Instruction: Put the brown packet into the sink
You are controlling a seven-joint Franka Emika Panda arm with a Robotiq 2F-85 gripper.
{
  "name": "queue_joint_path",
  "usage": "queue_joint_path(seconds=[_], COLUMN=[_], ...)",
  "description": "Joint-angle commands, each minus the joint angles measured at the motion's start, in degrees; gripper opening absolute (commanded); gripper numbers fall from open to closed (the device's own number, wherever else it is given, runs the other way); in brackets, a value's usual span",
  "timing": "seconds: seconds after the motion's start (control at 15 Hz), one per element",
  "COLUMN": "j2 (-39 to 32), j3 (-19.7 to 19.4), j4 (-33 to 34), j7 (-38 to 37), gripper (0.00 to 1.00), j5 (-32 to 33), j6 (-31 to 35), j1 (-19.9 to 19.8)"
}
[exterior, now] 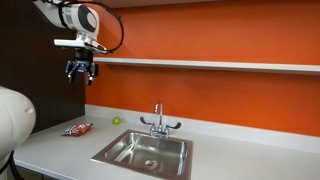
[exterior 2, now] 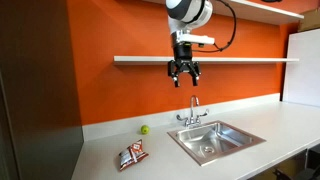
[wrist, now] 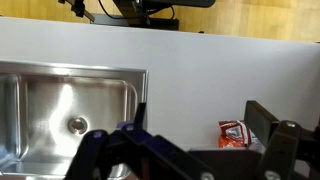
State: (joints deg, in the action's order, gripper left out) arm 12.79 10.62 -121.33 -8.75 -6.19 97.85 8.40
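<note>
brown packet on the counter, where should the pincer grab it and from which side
From above, straight down: pinch across the brown packet at its middle, over the shorter width. It lies flat on the counter, so a side approach likely finds nothing to grip.

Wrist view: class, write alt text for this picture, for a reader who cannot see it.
A small reddish-brown packet lies on a pale countertop at the picture's right, apart from the steel sink with its central drain at the left. The gripper, open and empty, spans the bottom edge.
</note>
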Motion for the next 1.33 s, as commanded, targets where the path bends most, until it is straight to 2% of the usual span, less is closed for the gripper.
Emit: queue_joint_path(seconds=[0.0,0.67,1.27], j2=[-0.1,-4.0,-13.9], j3=[-0.1,2.7,5.4], j4=[0.1,-0.8,-0.4], j7=[0.0,0.6,-1.4], gripper=[1.0,1.0,1.0], j5=[0.0,-2.4,-0.5], j6=[-0.1,8.0,18.7], j1=[0.1,4.3,7.3])
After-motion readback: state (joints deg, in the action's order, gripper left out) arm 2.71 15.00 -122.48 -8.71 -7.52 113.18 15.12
